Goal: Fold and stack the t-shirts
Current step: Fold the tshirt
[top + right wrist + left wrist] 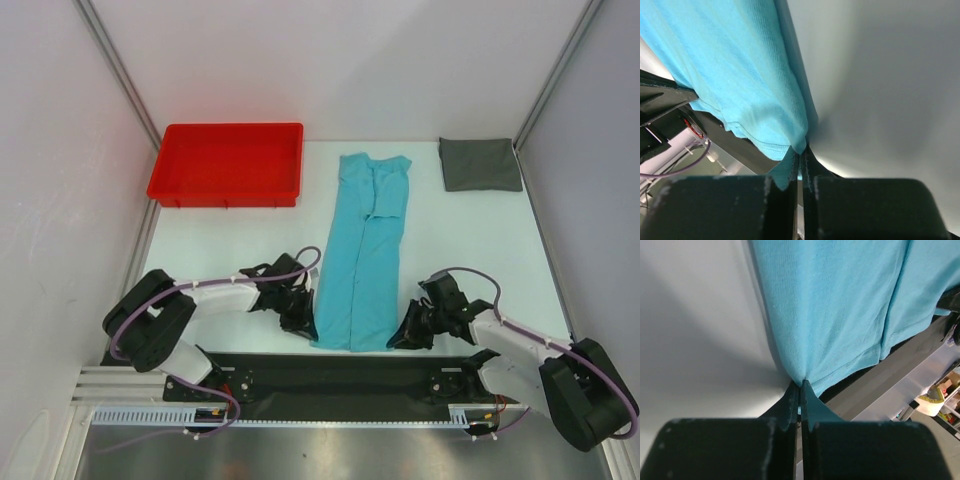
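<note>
Left gripper: fingers pressed together on the near-left hem corner of the turquoise t-shirt, cloth pinched between the tips. Right gripper: likewise clamped, on the near-right hem corner. Both arms lie low over the table, elbows out to the sides, forearms angled inward toward the shirt's near end.

Turquoise shirt lies as a long narrow strip, sleeves folded in, running from the near table edge to the far side, hem end nearest the arm bases. Dark grey t-shirt: small folded rectangle at the far right corner, apart from the turquoise one. Red tray sits far left, just beside the strip's far end, not touching it.
</note>
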### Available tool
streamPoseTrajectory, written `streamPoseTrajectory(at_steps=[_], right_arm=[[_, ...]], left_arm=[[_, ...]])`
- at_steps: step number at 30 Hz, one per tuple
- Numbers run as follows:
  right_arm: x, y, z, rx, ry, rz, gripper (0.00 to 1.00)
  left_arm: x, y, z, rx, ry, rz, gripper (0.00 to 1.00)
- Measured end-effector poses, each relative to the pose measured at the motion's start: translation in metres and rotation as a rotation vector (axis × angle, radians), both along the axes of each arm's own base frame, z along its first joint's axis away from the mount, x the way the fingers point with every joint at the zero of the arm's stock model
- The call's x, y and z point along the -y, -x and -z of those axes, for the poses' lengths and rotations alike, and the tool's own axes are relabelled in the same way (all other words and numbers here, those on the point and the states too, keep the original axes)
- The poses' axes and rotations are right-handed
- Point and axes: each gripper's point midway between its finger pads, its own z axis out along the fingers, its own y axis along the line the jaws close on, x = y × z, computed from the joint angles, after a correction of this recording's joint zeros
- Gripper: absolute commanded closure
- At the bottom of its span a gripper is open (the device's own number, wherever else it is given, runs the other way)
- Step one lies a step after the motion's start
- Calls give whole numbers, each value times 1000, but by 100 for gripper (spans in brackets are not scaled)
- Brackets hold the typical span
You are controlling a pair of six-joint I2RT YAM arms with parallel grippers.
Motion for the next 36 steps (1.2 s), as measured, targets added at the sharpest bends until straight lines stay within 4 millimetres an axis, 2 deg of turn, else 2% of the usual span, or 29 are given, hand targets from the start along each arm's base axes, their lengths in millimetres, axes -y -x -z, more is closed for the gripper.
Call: streamPoseTrajectory(at_steps=[8, 10, 12, 15, 18, 21, 22, 25, 30, 33, 36], right_arm=[[9, 17, -7, 22, -5, -16, 100], [11, 14, -15, 38, -2, -11, 100], [12, 1, -25, 45, 6, 14, 100], [17, -30, -42, 70, 14, 64, 100], [25, -66, -57, 98, 14, 116, 100], [35, -98, -67, 107, 19, 143, 100], [38, -111, -71, 115, 22, 145, 100], [43, -145, -83, 146, 16, 144, 100], [47, -197, -92, 175, 5, 132, 100], [46, -220, -90, 174, 1, 124, 100], [45, -236, -84, 163, -1, 116, 100]], left_arm=[[0, 22, -4, -12, -44, 17, 100], [1, 18, -11, -5, -69, 11, 100], [6, 7, -23, 14, -73, 4, 99], [26, -24, -53, 74, -32, -10, 98], [42, -68, -80, 141, 5, -46, 99], [50, -111, -93, 183, 15, -78, 100], [51, -128, -94, 192, 11, -93, 100], [50, -159, -93, 197, -5, -120, 100], [48, -208, -88, 200, -21, -160, 100], [47, -231, -86, 204, -18, -187, 100], [44, -245, -83, 196, -17, -206, 100]])
